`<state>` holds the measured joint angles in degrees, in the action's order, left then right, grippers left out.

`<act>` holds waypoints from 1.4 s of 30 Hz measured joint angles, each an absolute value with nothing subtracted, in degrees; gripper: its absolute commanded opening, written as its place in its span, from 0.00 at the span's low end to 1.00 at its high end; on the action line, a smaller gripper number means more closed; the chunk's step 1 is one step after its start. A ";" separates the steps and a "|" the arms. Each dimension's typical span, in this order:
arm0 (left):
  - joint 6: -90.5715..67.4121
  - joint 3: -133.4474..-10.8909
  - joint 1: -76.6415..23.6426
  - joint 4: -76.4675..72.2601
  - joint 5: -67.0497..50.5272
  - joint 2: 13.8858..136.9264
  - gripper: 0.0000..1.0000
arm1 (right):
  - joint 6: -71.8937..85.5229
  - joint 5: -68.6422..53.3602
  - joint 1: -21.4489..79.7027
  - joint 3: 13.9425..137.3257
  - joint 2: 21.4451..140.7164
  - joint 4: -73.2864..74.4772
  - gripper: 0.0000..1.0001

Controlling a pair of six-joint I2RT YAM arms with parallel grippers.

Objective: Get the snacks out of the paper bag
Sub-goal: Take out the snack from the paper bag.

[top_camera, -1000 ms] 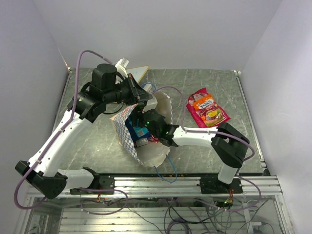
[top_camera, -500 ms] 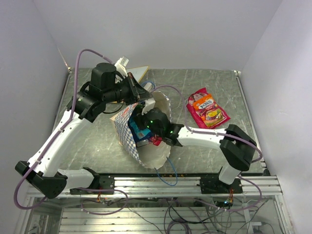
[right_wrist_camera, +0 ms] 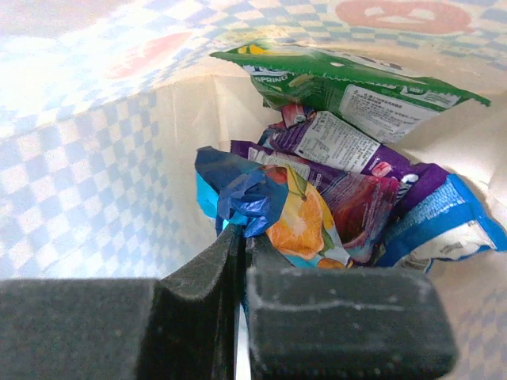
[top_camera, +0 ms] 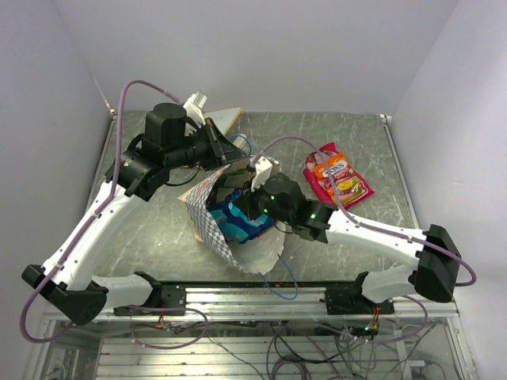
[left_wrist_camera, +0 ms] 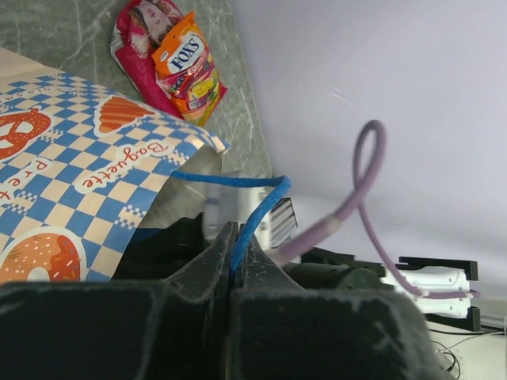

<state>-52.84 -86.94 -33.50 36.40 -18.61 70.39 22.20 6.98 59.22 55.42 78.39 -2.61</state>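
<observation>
Top external view shows the bag [top_camera: 207, 207] mid-desk [top_camera: 372, 142], its mouth open toward the right arm. A pink and an orange packet lie on the desk to its right, well apart from it. A white board [top_camera: 226, 119] sits at the back beside the left arm. Inside the bag, a green packet [right_wrist_camera: 356, 83], a purple packet [right_wrist_camera: 341, 146] and a blue packet [right_wrist_camera: 447, 218] crowd behind a blue-orange packet [right_wrist_camera: 293, 206]. The left end effector [left_wrist_camera: 235, 241] is clamped on the bag's blue string handle [left_wrist_camera: 238, 180]. The right end effector [right_wrist_camera: 242, 237], inside the bag, is closed on the blue-orange packet's crumpled corner.
</observation>
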 measured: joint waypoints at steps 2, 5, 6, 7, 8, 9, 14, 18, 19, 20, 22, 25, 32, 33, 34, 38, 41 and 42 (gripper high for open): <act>-52.47 -86.94 -33.50 36.86 -18.52 70.41 0.07 | 22.13 6.33 59.20 57.17 76.75 1.48 0.00; -52.05 -86.96 -33.50 37.67 -18.48 70.57 0.07 | 22.02 5.34 59.18 59.94 74.65 6.55 0.00; -51.92 -86.96 -33.50 37.80 -18.48 70.63 0.07 | 22.00 5.10 59.18 61.39 73.97 8.56 0.00; -51.88 -86.96 -33.50 37.91 -18.48 70.74 0.07 | 21.98 4.84 59.20 62.50 73.58 9.85 0.00; -51.88 -86.96 -33.50 37.98 -18.48 70.81 0.07 | 21.93 4.45 59.18 64.40 73.10 11.86 0.00; -51.88 -86.96 -33.50 38.00 -18.48 70.87 0.07 | 21.91 4.19 59.20 65.82 72.84 13.26 0.00; -51.92 -86.96 -33.50 37.98 -18.41 70.94 0.07 | 21.82 3.38 59.20 74.41 71.48 19.77 0.00; -51.92 -86.96 -33.50 38.02 -18.06 70.94 0.07 | 21.65 4.14 59.20 81.28 70.35 25.41 0.00; -51.92 -86.96 -33.50 38.04 -17.91 70.91 0.07 | 21.50 4.56 59.20 83.20 70.08 27.11 0.00; -51.92 -86.96 -33.50 38.06 -17.72 70.87 0.07 | 21.19 4.97 59.20 84.55 69.80 28.25 0.00; -51.94 -86.96 -33.50 38.17 -17.19 70.81 0.07 | 20.29 6.09 59.20 87.46 68.79 30.98 0.00; -52.18 -86.96 -33.50 38.20 -16.91 70.61 0.07 | 18.48 8.80 59.20 90.65 66.46 34.63 0.00; -52.34 -86.94 -33.50 38.20 -16.60 70.35 0.07 | 13.21 19.73 59.22 102.43 64.27 45.15 0.00; -52.34 -86.94 -33.50 38.20 -16.56 70.35 0.07 | 12.64 21.71 59.20 103.61 64.20 46.17 0.00; -52.34 -86.94 -33.50 38.20 -16.51 70.35 0.07 | 11.84 24.53 59.20 104.71 64.05 47.20 0.00; -52.31 -86.87 -33.50 38.15 -16.51 70.39 0.07 | 9.10 37.28 59.20 104.92 63.07 49.95 0.00; -51.81 -86.91 -33.50 38.17 -16.51 70.98 0.07 | 7.35 49.25 59.18 103.09 63.83 50.98 0.00; -51.35 -87.20 -33.50 38.44 -16.51 71.50 0.07 | 6.63 52.07 59.05 102.26 64.18 50.85 0.00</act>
